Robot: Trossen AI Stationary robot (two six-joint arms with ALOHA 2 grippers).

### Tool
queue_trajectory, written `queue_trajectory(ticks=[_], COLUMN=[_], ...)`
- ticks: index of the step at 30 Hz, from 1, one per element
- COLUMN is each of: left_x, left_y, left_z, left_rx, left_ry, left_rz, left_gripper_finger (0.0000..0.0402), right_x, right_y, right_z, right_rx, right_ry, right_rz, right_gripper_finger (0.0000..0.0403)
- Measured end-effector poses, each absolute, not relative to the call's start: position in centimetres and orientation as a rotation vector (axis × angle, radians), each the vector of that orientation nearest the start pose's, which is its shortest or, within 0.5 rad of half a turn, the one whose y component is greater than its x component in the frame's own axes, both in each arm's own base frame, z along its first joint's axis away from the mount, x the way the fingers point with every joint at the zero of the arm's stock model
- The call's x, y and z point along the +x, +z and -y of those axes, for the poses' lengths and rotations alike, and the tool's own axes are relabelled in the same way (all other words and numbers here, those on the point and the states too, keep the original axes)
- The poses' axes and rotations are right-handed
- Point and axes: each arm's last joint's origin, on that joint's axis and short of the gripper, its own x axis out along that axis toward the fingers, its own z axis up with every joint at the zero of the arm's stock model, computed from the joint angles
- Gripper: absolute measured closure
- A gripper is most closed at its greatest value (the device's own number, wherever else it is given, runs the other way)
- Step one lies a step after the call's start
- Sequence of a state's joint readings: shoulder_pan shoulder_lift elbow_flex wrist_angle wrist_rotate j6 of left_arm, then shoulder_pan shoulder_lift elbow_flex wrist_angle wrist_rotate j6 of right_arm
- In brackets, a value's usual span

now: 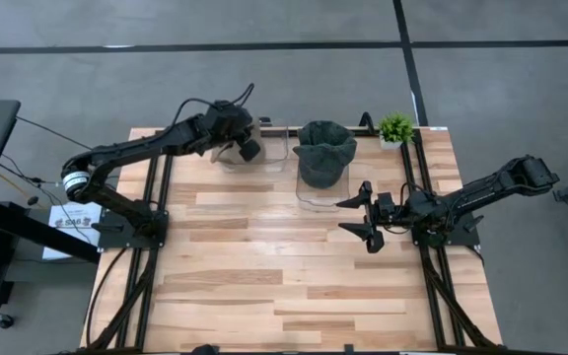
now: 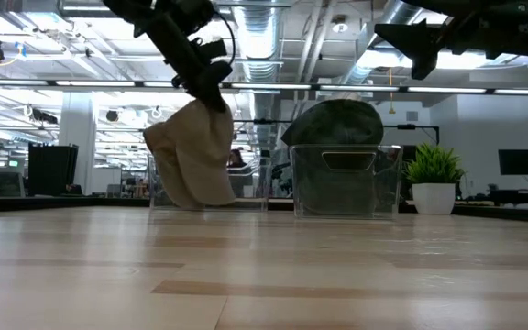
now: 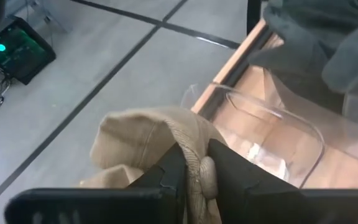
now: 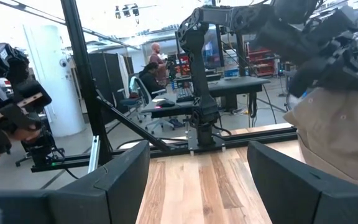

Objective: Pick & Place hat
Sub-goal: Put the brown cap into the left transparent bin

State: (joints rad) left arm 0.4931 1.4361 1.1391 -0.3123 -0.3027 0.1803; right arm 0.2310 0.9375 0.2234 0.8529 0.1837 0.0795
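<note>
L pincer [image 1: 248,146] was at the far side of the surface [image 1: 264,286], raised above a clear bin [image 1: 254,158]. Its fingers [image 3: 173,171] were clamped on a fold of the tan hat [image 2: 193,151]. Low view showed the hat hanging from the pincer [image 2: 211,92], its lower part down in front of or inside the bin [image 2: 246,188]; which of the two could not be told. L wrist view: hat fabric [image 3: 148,140] bunched betw. the two fingers, bin rim [image 3: 278,109] just beyond.

A second clear bin [image 1: 321,187] stood just beside the first, w/ a dark green hat [image 1: 323,148] inside it, sticking up past the rim. A small potted plant [image 1: 395,128] sat near the far R corner.

R pincer [image 1: 361,217] hovered over the surface, near the second bin, jaws spread wide, holding nothing. R wrist view confirmed fingers [image 4: 117,180] well apart.
</note>
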Motion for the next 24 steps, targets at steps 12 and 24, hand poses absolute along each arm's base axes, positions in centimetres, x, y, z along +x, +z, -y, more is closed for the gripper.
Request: queue_trajectory(ticks=[12,24], left_x=[27.13,27.13], left_y=[28.77,28.77], left_z=[-15.56,-15.56], left_rx=[0.108,0.106], left_ry=[0.704,0.706], left_rz=[-0.718,-0.717], left_gripper_finger=[0.0332,0.0291], right_x=[17.98,17.98], right_y=[21.44,21.45], right_z=[-3.69,-3.69], right_rx=[0.108,0.108], right_ry=[0.053,0.053], right_rz=[0.134,0.134], right_gripper_finger=[0.0143,0.0143])
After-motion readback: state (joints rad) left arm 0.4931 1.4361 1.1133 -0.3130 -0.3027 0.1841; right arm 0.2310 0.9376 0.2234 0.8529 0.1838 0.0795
